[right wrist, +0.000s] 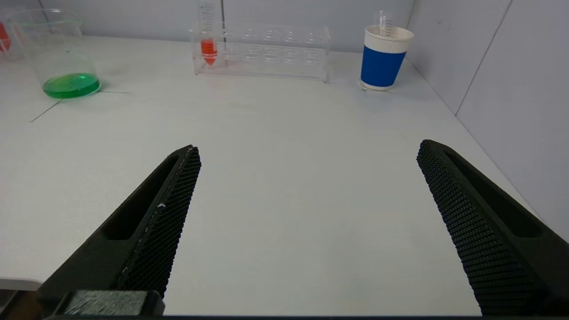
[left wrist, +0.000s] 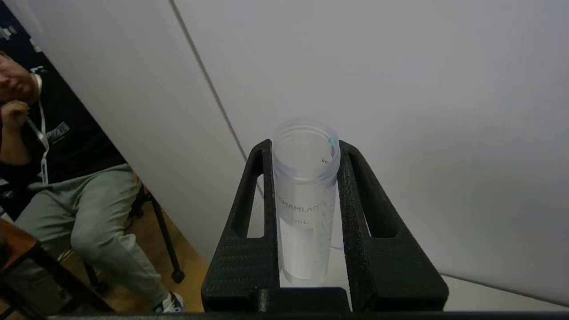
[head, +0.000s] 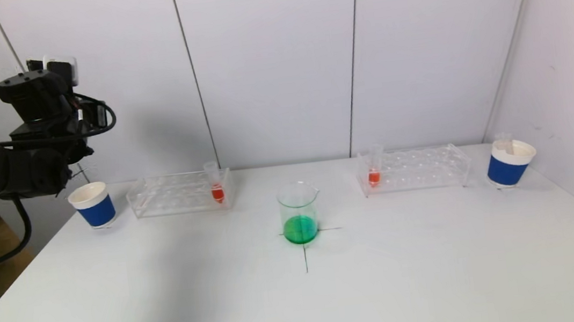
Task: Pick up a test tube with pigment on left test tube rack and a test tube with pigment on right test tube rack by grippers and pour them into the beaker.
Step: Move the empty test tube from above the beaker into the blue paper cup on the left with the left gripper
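My left gripper (left wrist: 304,149) is shut on a clear, empty-looking test tube (left wrist: 304,200) with a small blue trace at its rim. In the head view the left arm (head: 40,129) is raised at the far left, above a blue cup (head: 93,204). The beaker (head: 298,213) with green liquid stands mid-table. The left rack (head: 180,193) holds a tube with red pigment (head: 216,185). The right rack (head: 415,168) holds another red tube (head: 373,170). My right gripper (right wrist: 309,149) is open and empty, low over the table's near right part.
A second blue cup (head: 509,162) at the far right holds an empty tube (head: 503,141). Walls close the back and right side. A seated person (left wrist: 44,155) is beyond the table's left edge. The right wrist view shows the beaker (right wrist: 58,53) and right rack (right wrist: 266,49).
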Tool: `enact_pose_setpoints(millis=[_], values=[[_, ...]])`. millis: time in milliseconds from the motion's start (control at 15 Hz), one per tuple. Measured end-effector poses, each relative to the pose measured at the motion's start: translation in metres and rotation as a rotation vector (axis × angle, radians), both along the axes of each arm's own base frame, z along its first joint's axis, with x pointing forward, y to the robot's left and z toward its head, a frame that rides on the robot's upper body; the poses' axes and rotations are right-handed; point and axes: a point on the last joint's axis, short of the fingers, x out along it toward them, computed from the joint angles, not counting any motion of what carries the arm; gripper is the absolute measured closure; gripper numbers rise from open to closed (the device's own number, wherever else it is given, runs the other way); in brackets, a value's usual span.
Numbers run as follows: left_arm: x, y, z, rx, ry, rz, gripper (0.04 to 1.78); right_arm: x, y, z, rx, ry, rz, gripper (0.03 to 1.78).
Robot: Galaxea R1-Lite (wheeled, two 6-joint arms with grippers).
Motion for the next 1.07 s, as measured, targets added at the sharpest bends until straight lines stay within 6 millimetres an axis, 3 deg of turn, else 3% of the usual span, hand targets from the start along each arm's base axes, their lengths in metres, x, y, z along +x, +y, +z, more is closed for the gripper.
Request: enact_pose_setpoints(millis=[400, 1067], values=[[-0.011, 0.042, -0.028, -0.072, 0.067, 0.109, 1.39, 0.0, 0.0, 0.0, 0.0, 0.0, 0.0, 0.04], [-0.022, 0.039, -0.044, -0.184, 0.083, 0.072, 1.39, 0.0, 0.0, 0.0, 0.0, 0.0, 0.0, 0.04]])
